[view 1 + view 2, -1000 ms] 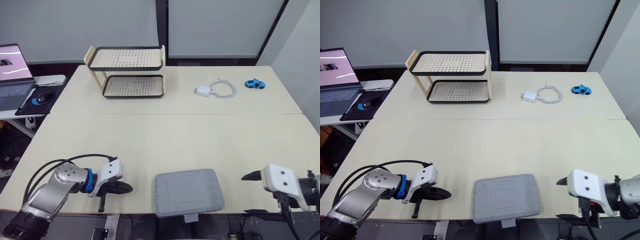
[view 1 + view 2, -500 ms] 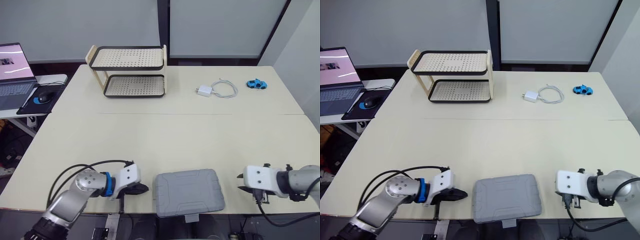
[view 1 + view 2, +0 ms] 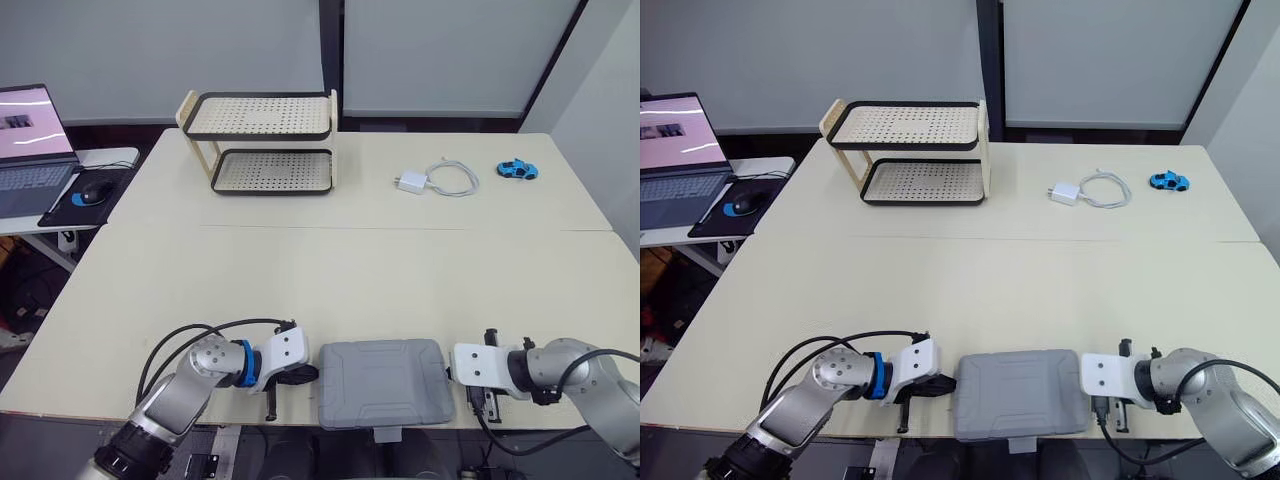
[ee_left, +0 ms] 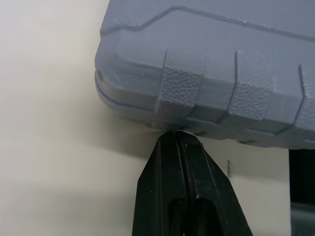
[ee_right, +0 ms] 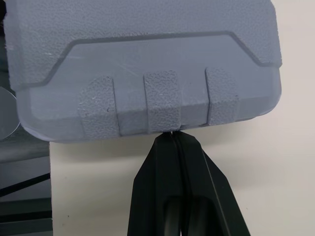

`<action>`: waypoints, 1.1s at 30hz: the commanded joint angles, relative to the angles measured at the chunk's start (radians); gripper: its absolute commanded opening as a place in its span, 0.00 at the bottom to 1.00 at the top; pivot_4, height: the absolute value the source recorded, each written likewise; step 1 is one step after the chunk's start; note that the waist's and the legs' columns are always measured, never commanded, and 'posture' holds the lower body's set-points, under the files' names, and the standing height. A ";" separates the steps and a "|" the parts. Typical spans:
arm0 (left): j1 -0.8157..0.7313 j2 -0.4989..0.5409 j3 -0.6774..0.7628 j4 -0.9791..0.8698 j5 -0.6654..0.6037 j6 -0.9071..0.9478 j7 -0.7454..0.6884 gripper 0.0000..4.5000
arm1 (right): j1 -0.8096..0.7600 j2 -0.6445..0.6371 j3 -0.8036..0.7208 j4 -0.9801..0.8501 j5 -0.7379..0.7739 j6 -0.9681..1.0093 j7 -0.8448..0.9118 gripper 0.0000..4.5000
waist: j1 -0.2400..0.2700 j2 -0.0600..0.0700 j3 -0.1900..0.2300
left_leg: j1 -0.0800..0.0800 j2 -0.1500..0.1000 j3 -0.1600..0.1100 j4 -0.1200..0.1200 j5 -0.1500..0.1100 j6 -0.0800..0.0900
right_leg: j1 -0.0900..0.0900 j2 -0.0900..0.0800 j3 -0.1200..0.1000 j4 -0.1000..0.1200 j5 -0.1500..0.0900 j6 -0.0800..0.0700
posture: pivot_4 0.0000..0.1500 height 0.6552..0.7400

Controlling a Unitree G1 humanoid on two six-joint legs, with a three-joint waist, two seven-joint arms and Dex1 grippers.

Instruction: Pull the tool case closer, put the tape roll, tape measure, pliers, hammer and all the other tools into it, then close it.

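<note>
The grey tool case (image 3: 382, 383) lies flat with its lid down at the near edge of the pale table (image 3: 330, 280), and a small latch tab (image 3: 385, 434) on its near side sticks out past that edge. The left gripper (image 4: 177, 133) is at the case's left side. Its two black fingers are pressed together into one point, and the tip touches the ribbed side wall of the case low down, near a corner. The right gripper (image 5: 172, 134) is at the case's right side. Its fingers are also pressed tight together, and the tip touches the middle of the three raised ribs on that wall. Neither gripper holds anything, and the case sits between the two tips. Well beyond the case and a little to its left, a two-level shelf (image 3: 262, 145) with black-rimmed, dotted trays stands on the far part of the table. Well beyond the case and slightly to its right lies a white charger (image 3: 410, 182) with a looped white cable (image 3: 455, 178) next to it. A small blue toy car (image 3: 517, 169) lies farther right of the cable. Far off to the left of the case, on a separate side desk, an open laptop (image 3: 28, 140) stands with a mouse (image 3: 97, 189) on a dark pad just beside it.
</note>
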 commanded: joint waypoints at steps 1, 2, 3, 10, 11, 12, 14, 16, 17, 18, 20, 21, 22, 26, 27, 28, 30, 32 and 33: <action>-0.036 -0.035 -0.015 -0.031 -0.012 -0.016 -0.002 0.00 | -0.013 0.020 0.008 -0.043 0.023 0.003 0.014 0.00 | 0.000 0.000 0.000 | 0.000 0.000 0.000 0.000 0.000 0.000 | 0.000 0.000 0.000 0.000 0.000 0.000 | 1.00 1.00; -0.039 -0.038 -0.016 -0.031 -0.010 -0.015 -0.002 0.00 | -0.013 0.021 0.006 -0.045 0.024 0.007 0.017 0.00 | 0.000 0.000 0.000 | 0.000 0.000 0.000 0.000 0.000 0.000 | 0.000 0.000 0.000 0.000 0.000 0.000 | 1.00 1.00; -0.042 -0.042 -0.017 -0.031 -0.009 -0.013 -0.002 0.00 | -0.011 0.022 0.005 -0.048 0.024 0.011 0.018 0.00 | 0.000 0.000 0.000 | 0.000 0.000 0.000 0.000 0.000 0.000 | 0.000 0.000 0.000 0.000 0.000 0.000 | 1.00 1.00; -0.051 -0.050 -0.028 -0.043 -0.006 0.006 -0.013 0.00 | 0.007 0.018 -0.001 -0.076 0.035 0.040 0.038 0.00 | 0.002 0.000 0.000 | 0.000 0.000 0.000 0.000 0.000 0.000 | 0.000 0.000 0.000 0.000 0.000 0.000 | 1.00 1.00; -0.051 -0.048 -0.030 -0.045 -0.006 0.009 -0.016 0.00 | 0.009 0.016 -0.002 -0.080 0.036 0.042 0.041 0.00 | 0.003 0.000 0.000 | 0.000 0.000 0.000 0.000 0.000 0.000 | 0.000 0.000 0.000 0.000 0.000 0.000 | 1.00 1.00; -0.050 -0.046 -0.031 -0.048 -0.006 0.011 -0.019 0.00 | 0.011 0.015 -0.003 -0.084 0.039 0.045 0.045 0.00 | 0.005 0.000 0.000 | 0.000 0.000 0.000 0.000 0.000 0.000 | 0.000 0.000 0.000 0.000 0.000 0.000 | 1.00 1.00; -0.048 -0.043 -0.032 -0.054 -0.006 0.014 -0.022 0.00 | 0.014 0.013 -0.005 -0.091 0.043 0.053 0.052 0.00 | 0.006 0.000 0.000 | 0.000 0.000 0.000 0.000 0.000 0.000 | 0.000 0.000 0.000 0.000 0.000 0.000 | 1.00 1.00; -0.047 -0.042 -0.032 -0.056 -0.005 0.017 -0.022 0.00 | 0.016 0.013 -0.006 -0.092 0.041 0.055 0.054 0.00 | 0.006 0.000 0.000 | 0.000 0.000 0.000 0.000 0.000 0.000 | 0.000 0.000 0.000 0.000 0.000 0.000 | 1.00 1.00; -0.047 -0.042 -0.032 -0.056 -0.005 0.017 -0.021 0.00 | 0.017 0.015 -0.007 -0.092 0.040 0.055 0.054 0.00 | 0.006 0.000 0.000 | 0.000 0.000 0.000 0.000 0.000 0.000 | 0.000 0.000 0.000 0.000 0.000 0.000 | 1.00 1.00; -0.047 -0.042 -0.032 -0.058 -0.005 0.019 -0.022 0.00 | 0.015 0.017 -0.008 -0.087 0.037 0.053 0.051 0.00 | 0.006 0.000 0.000 | 0.000 0.000 0.000 0.000 0.000 0.000 | 0.000 0.000 0.000 0.000 0.000 0.000 | 1.00 1.00; -0.047 -0.042 -0.033 -0.060 -0.005 0.021 -0.022 0.00 | 0.011 0.020 -0.008 -0.078 0.033 0.049 0.046 0.00 | 0.006 0.000 0.000 | 0.000 0.000 0.000 0.000 0.000 0.000 | 0.000 0.000 0.000 0.000 0.000 0.000 | 1.00 1.00; -0.046 -0.041 -0.033 -0.061 -0.005 0.022 -0.022 0.00 | 0.010 0.019 -0.008 -0.076 0.032 0.048 0.046 0.00 | 0.006 0.000 0.000 | 0.000 0.000 0.000 0.000 0.000 0.000 | 0.000 0.000 0.000 0.000 0.000 0.000 | 1.00 1.00; -0.046 -0.040 -0.033 -0.064 -0.006 0.025 -0.024 0.00 | 0.006 0.021 -0.008 -0.073 0.031 0.048 0.045 0.00 | 0.006 0.000 0.000 | 0.000 0.000 0.000 0.000 0.000 0.000 | 0.000 0.000 0.000 0.000 0.000 0.000 | 1.00 1.00; -0.043 -0.033 -0.033 -0.076 -0.009 0.034 -0.030 0.00 | -0.009 0.028 -0.006 -0.065 0.027 0.047 0.040 0.00 | 0.006 0.000 0.000 | 0.000 0.000 0.000 0.000 0.000 0.000 | 0.000 0.000 0.000 0.000 0.000 0.000 | 1.00 1.00; -0.042 -0.032 -0.033 -0.079 -0.010 0.037 -0.031 0.00 | -0.013 0.031 -0.005 -0.063 0.026 0.045 0.038 0.00 | 0.005 0.000 0.000 | 0.000 0.000 0.000 0.000 0.000 0.000 | 0.000 0.000 0.000 0.000 0.000 0.000 | 1.00 1.00; -0.042 -0.030 -0.033 -0.081 -0.011 0.039 -0.032 0.00 | -0.016 0.033 -0.004 -0.061 0.025 0.043 0.037 0.00 | 0.005 0.000 0.000 | 0.000 0.000 0.000 0.000 0.000 0.000 | 0.000 0.000 0.000 0.000 0.000 0.000 | 1.00 1.00; -0.041 -0.029 -0.033 -0.084 -0.011 0.041 -0.031 0.00 | -0.020 0.036 -0.002 -0.057 0.024 0.044 0.038 0.00 | 0.006 0.000 0.000 | 0.000 0.000 0.000 0.000 0.000 0.000 | 0.000 0.000 0.000 0.000 0.000 0.000 | 1.00 1.00; -0.040 -0.027 -0.034 -0.087 -0.011 0.043 -0.031 0.00 | -0.022 0.038 -0.002 -0.054 0.023 0.042 0.037 0.00 | 0.006 0.000 0.000 | 0.000 0.000 0.000 0.000 0.000 0.000 | 0.000 0.000 0.000 0.000 0.000 0.000 | 1.00 1.00; -0.040 -0.026 -0.033 -0.087 -0.010 0.044 -0.032 0.00 | -0.022 0.039 -0.002 -0.054 0.023 0.042 0.036 0.00 | 0.006 0.000 0.000 | 0.000 0.000 0.000 0.000 0.000 0.000 | 0.000 0.000 0.000 0.000 0.000 0.000 | 1.00 1.00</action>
